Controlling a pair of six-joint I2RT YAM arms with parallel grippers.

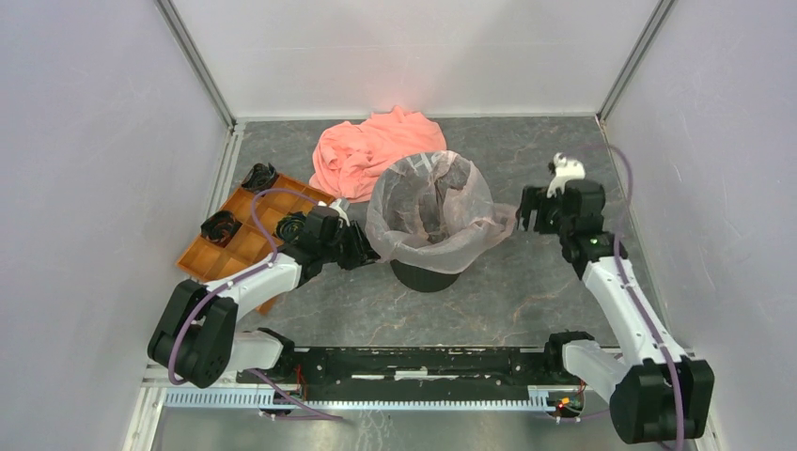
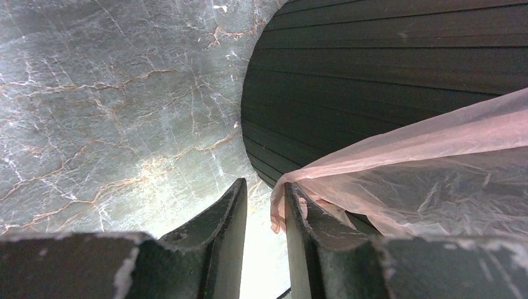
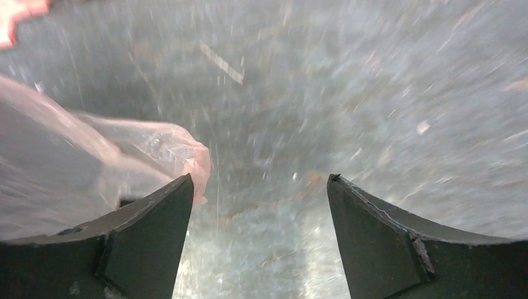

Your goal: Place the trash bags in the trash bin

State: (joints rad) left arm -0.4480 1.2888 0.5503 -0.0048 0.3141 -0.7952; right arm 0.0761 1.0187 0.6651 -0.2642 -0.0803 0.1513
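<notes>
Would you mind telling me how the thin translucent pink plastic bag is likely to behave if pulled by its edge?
Probably floppy: the pink bag sags in wrinkles over the round black plastic bin. Likely very light, since the bin shows through the film. Being glossy, it may slip from a grip.

The left arm (image 1: 266,279) and the right arm (image 1: 622,293) are each built of white tube-like links between bulky black joints, and each is trailed by a looping purple cable (image 1: 626,188). A white bracket (image 1: 567,170) caps the right wrist. The fingers (image 3: 149,230) are dark curved wedges, scuffed pale along their edges.
</notes>
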